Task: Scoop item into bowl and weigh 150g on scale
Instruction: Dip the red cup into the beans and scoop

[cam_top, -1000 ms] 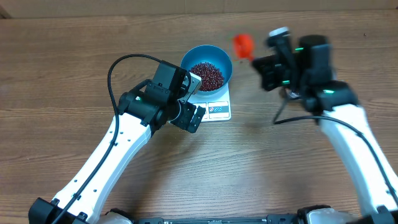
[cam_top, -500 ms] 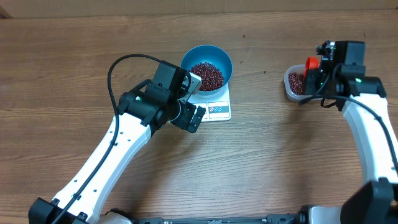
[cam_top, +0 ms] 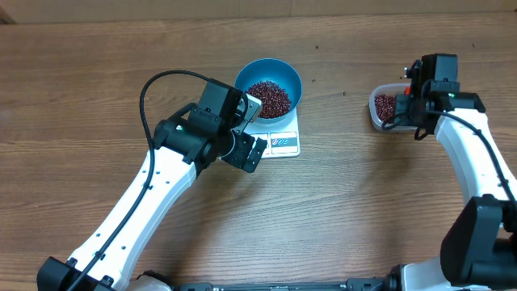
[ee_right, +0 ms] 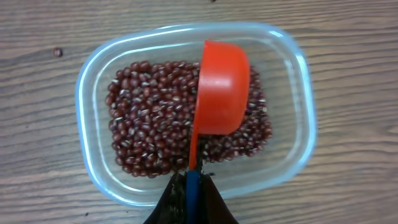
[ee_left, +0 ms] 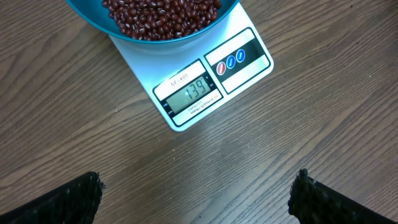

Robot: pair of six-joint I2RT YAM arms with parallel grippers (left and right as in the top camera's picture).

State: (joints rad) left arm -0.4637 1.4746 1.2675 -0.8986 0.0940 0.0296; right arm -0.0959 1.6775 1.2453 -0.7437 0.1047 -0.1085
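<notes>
The beans (cam_top: pixel 267 97) heap in the blue bowl (cam_top: pixel 289 71), which sits on the far end of the scale (cam_top: pixel 283 143). Its display (ee_left: pixel 194 93) seems to read 139, though the digits are small and slanted from the left wrist. So only a little more is wanted, and that is the danger: a full scoop would carry the weight past the mark, and beans are awkward to take back out.

The left gripper (ee_left: pixel 196 199) hangs at about seven o'clock of the scale, jaws spread wide and holding nothing. A nudge from it would shift the scale or press on it and spoil the reading.

Well apart, at three o'clock of the bowl, the clear tub (ee_right: pixel 93 81) holds more beans. The right gripper (ee_right: pixel 189 190) is clamped tight on the handle of the red scoop (ee_right: pixel 221 93), which lies over them, rounded back up. A heaped load could shed beans onto the table (cam_top: pixel 363 202) on the long crossing.
</notes>
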